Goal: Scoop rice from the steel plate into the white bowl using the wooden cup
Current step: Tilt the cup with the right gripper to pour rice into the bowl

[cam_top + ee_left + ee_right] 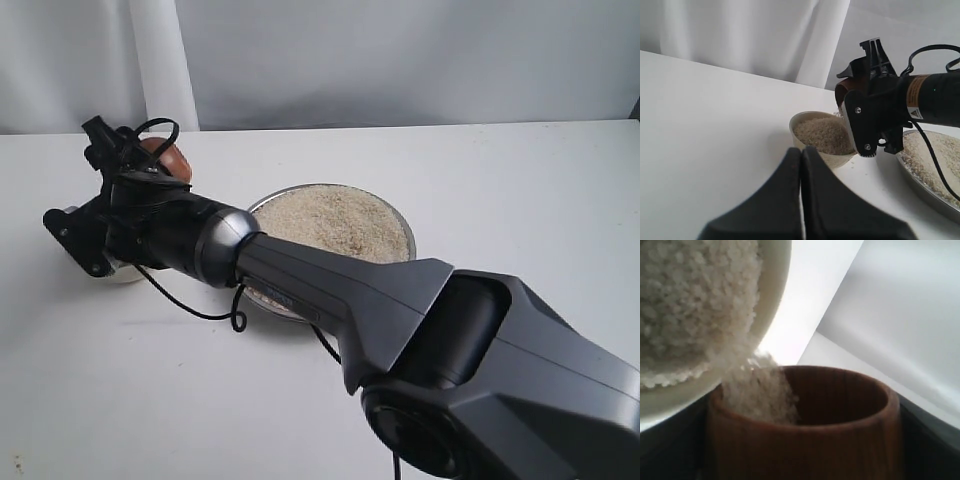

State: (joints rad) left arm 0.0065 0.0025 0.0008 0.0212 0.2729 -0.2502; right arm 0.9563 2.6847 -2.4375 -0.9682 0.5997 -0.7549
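Rice (760, 390) spilling off lip of tilted wooden cup (168, 155) into white bowl (832, 159), both just left of steel plate (408, 235). Bowl near full. Right gripper (140, 165) clamped on wooden cup, arm crossing over plate. Plate heaped with more grains. Left gripper (800, 152): fingers pressed together, empty.

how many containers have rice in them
3: the wide shiny steel plate mid-table, the small white ceramic bowl left of it, the reddish-brown wooden cup tipped over that bowl. The black arm may hide more.
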